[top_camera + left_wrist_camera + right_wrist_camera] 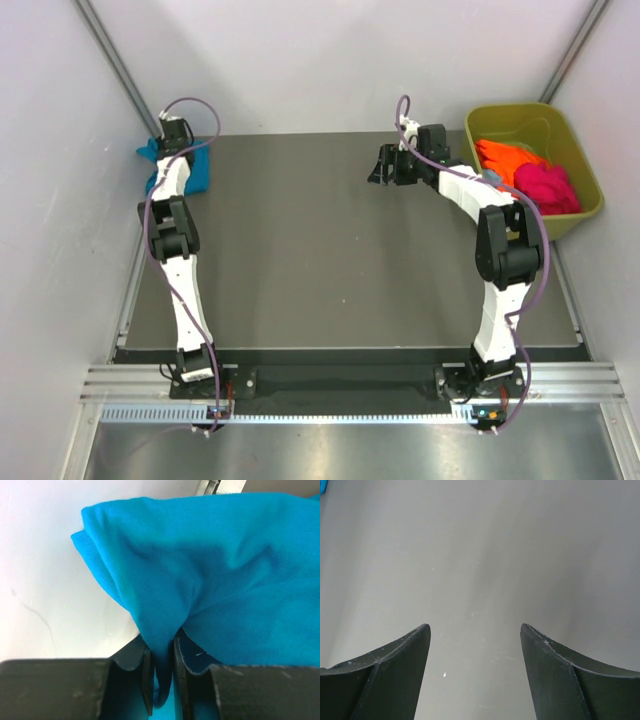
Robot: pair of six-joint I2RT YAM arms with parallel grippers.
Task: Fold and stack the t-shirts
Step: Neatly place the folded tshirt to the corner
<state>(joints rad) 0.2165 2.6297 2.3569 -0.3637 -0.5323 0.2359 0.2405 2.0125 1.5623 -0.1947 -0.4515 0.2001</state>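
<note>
Teal-blue soft cloth t-shirt (225, 570), bunched at the far left corner of the dark grey tabletop (320, 260) beside the white wall. The left gripper (161, 647) pinches a fold of it between jaws drawn nearly together. The right gripper (475, 627) hangs over bare tabletop, jaws spread wide, holding nothing. A crumpled orange t-shirt (505, 158) and a magenta-pink t-shirt (548, 187) lie in the olive-green plastic tub (520, 112) at far right.
</note>
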